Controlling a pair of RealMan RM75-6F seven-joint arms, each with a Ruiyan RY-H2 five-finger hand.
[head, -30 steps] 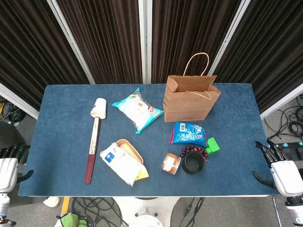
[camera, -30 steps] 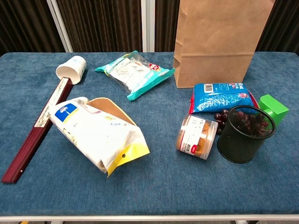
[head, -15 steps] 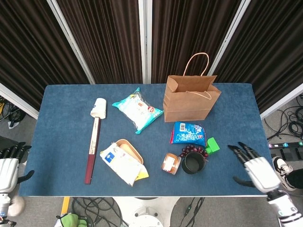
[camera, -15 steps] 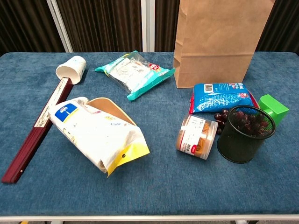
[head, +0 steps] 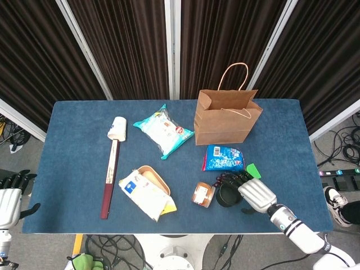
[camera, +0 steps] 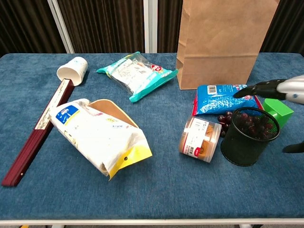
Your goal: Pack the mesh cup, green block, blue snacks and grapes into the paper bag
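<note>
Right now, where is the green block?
Right side of the table: the green block sits behind the mesh cup, right of the blue snacks, under the right robot hand.

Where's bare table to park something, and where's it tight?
Free: the left strip beyond the folded fan, and the right end past the paper bag. Tight: blue snacks, grapes, mesh cup, green block and jar cluster, right hand over them.

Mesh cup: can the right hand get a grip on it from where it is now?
Probably yes. The right hand hovers open beside and over the mesh cup, fingers spread above its rim. The cup's right side is free, though the grapes and the green block crowd it behind.
</note>
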